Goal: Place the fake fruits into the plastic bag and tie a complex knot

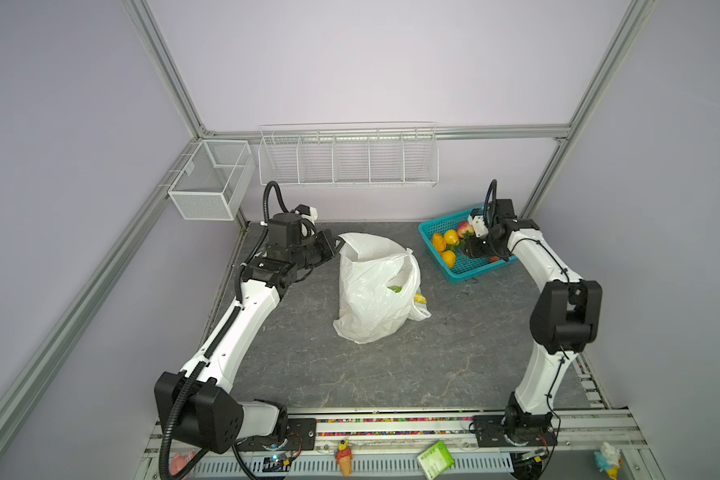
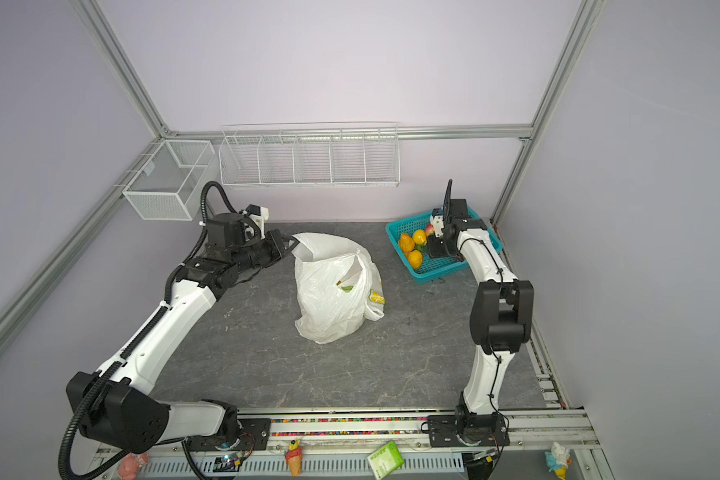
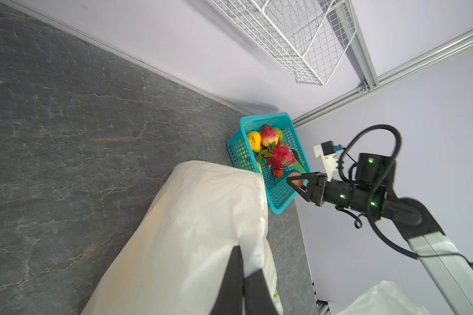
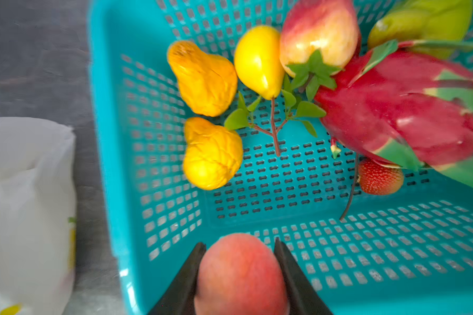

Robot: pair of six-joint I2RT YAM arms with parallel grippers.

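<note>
The white plastic bag (image 1: 371, 299) stands open mid-table in both top views, and a bit of green and yellow shows in its mouth. My left gripper (image 3: 242, 261) is shut on the bag's far rim, holding it up. My right gripper (image 4: 239, 244) is inside the teal basket (image 4: 107, 136), shut on a red-orange peach (image 4: 241, 275). Other fake fruits lie in the basket: two orange citrus (image 4: 205, 79), a yellow fruit (image 4: 257, 60), a red-yellow peach (image 4: 317, 32), a pink dragon fruit (image 4: 399, 114) and a strawberry (image 4: 380, 177). No knot shows.
The basket (image 1: 462, 276) sits at the back right corner against the wall. A wire rack (image 1: 348, 156) and a mesh box (image 1: 211, 183) hang above the back edge. Ice-cream figurines (image 1: 344, 457) and a green box (image 1: 435, 459) lie on the front rail.
</note>
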